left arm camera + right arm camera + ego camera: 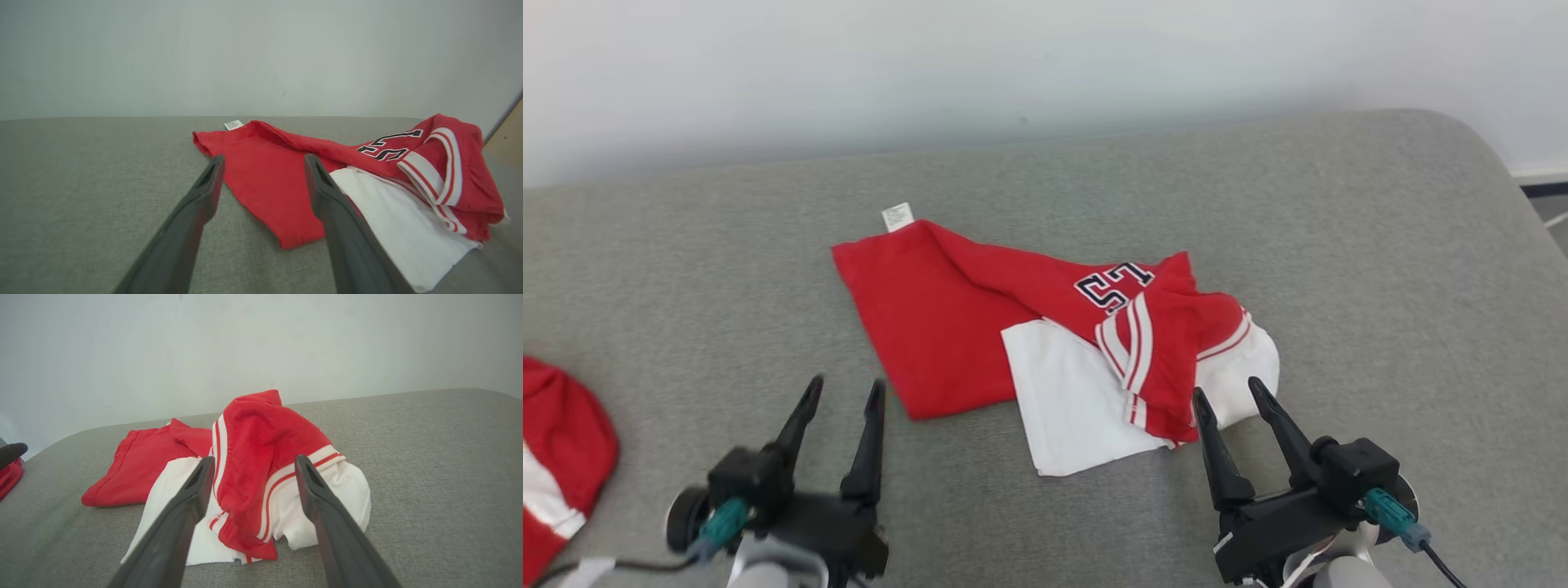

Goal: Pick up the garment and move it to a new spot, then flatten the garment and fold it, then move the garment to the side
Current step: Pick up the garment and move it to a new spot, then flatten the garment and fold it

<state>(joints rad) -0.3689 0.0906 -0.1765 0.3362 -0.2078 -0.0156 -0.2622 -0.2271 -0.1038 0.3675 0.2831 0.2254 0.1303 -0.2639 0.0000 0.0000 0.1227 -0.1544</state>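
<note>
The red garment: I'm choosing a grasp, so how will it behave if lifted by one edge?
The garment is probably floppy: it lies in soft folds, bunched at its striped end. Lifted by one edge, it would likely drape, not keep shape. Pushed on the grey fabric surface, it may wrinkle rather than slide.

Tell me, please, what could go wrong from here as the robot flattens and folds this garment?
1. The garment lies bunched at its right end, red over white; the open right jaws close to it may pinch several layers, leaving it twisted.
2. Another red garment lies beyond the left jaws; a sweep that way could snag or mix the two.
3. The cushion curves away at the right, so cloth dragged there might slide off.
</note>
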